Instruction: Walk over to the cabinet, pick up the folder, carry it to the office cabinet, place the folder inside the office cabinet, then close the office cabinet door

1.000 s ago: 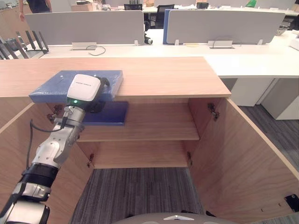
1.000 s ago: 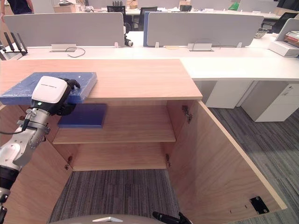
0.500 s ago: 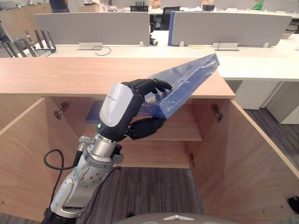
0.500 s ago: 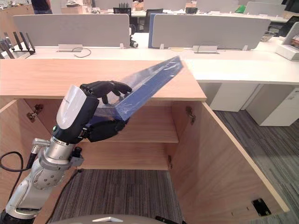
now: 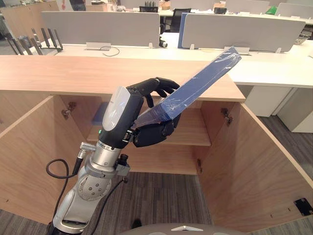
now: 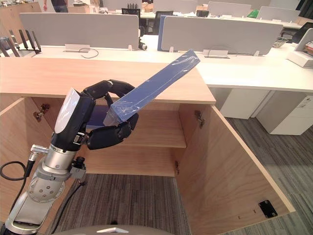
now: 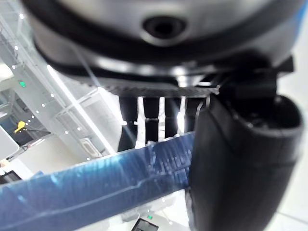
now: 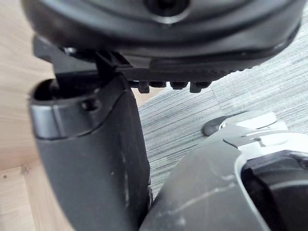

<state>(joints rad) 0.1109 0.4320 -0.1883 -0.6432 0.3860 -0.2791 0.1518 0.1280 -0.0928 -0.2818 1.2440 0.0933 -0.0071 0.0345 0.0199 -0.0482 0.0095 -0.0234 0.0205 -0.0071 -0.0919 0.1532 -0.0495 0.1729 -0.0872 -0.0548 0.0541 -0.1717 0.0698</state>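
Left hand (image 5: 128,111) pinches folder (image 5: 205,77) by its near end, the rest slanting up past the fingers (image 5: 155,86). Grip seems shallow; the long overhang may lever it loose or strike the cabinet (image 5: 63,76) top.

folder (image 5: 200,84) end hidden in left robot hand (image 5: 131,105), person (image 5: 77,4) cut off at edge

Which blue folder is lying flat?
The shelf folder, behind the left hand; the held folder slants upward in that hand's grip.
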